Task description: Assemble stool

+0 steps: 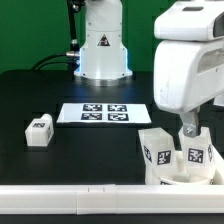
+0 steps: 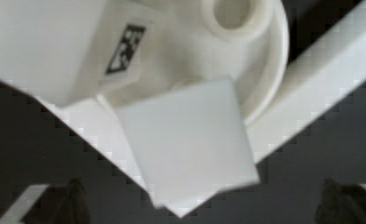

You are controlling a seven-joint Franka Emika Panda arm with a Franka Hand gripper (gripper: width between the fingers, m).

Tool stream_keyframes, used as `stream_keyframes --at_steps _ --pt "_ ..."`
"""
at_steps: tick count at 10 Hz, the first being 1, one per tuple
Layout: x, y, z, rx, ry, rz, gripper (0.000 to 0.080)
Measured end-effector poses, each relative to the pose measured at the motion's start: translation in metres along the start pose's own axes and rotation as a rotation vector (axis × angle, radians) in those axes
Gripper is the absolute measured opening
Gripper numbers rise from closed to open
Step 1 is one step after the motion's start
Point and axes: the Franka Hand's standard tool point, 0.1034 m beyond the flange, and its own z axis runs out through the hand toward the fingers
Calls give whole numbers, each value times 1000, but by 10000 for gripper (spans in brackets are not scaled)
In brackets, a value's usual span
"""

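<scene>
The white stool seat (image 1: 163, 177) lies at the exterior view's lower right, against the border rail. Two blocky tagged legs stand up from it, one on the exterior view's left (image 1: 157, 150) and one on its right (image 1: 198, 153). My gripper (image 1: 190, 131) hangs just above the right one, open. In the wrist view the seat (image 2: 180, 55) shows in the upper middle with a socket (image 2: 235, 18), and one leg (image 2: 190, 145) points toward the camera. Its tip lies between my gripper's (image 2: 201, 205) dark fingertips (image 2: 55, 203) without touching them. A third loose leg (image 1: 39, 131) lies far off at the exterior view's left.
The marker board (image 1: 105, 113) lies flat in the middle of the black table. The robot base (image 1: 103, 45) stands behind it. The long white border rail (image 1: 70, 200) runs along the near edge.
</scene>
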Motion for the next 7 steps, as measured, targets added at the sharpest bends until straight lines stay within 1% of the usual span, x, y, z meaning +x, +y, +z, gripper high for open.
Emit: stream_keyframes --at_steps 1,2,3,4,5,6,7 --pt "0 0 0 0 0 -55 649" --pt "-3 2 4 4 -3 -84 649" --pt "-7 6 15 11 -10 -94 649" --pt "-6 6 24 5 -4 -97 649" --pt "-1 1 31 -1 3 -68 649" --pt "1 -3 33 0 4 -41 649" --pt "0 0 32 -1 5 -34 649"
